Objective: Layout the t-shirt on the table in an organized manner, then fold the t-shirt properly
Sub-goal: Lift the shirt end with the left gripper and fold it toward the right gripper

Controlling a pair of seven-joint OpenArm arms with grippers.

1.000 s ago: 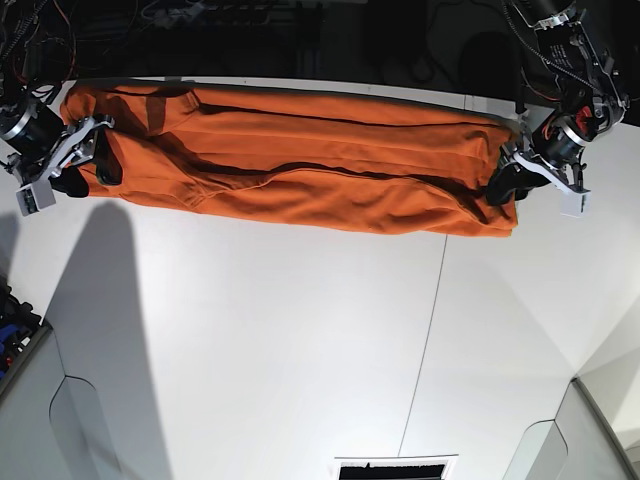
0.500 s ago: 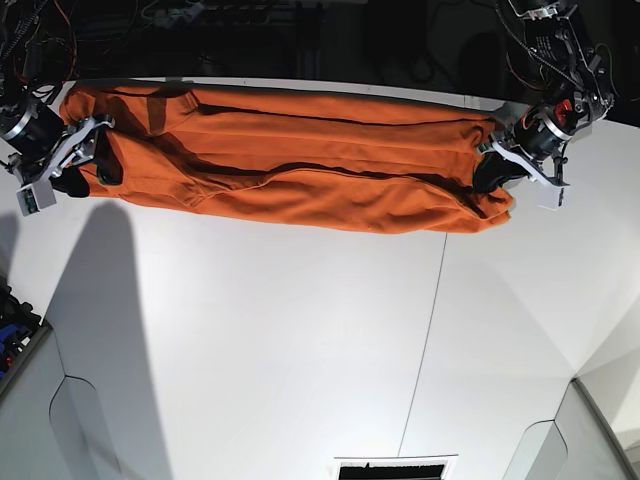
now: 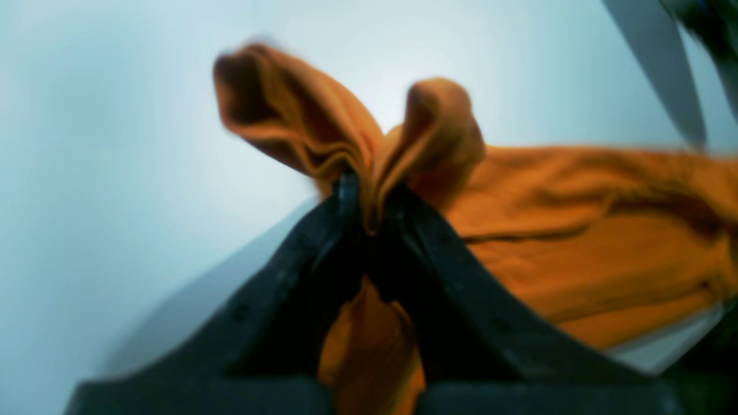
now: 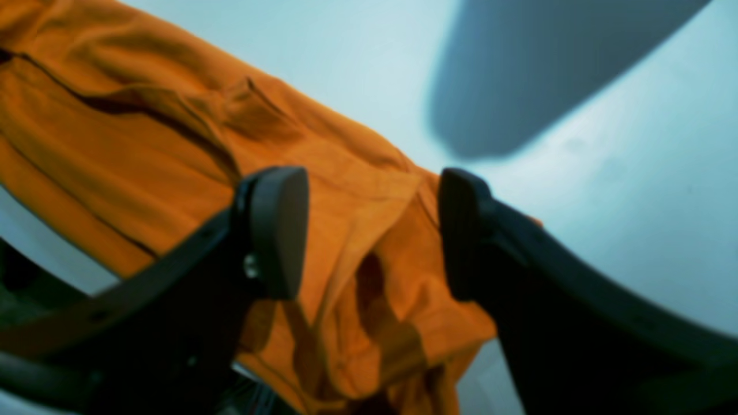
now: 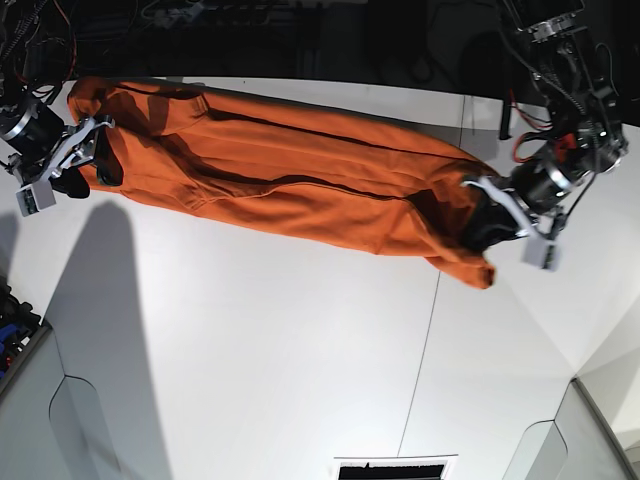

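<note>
- An orange t-shirt (image 5: 300,185), folded into a long band, stretches across the far side of a white table (image 5: 270,350).
- The left gripper (image 3: 369,199) is clamped on a bunched end of the shirt.
- The right gripper (image 4: 372,230) has its fingers apart, straddling the opposite end.

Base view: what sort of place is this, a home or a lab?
Most likely a robotics lab or test bench. A bare white table holds only an orange t-shirt, exposed wires run along the arm, and dark equipment clutter fills the far edge.
</note>
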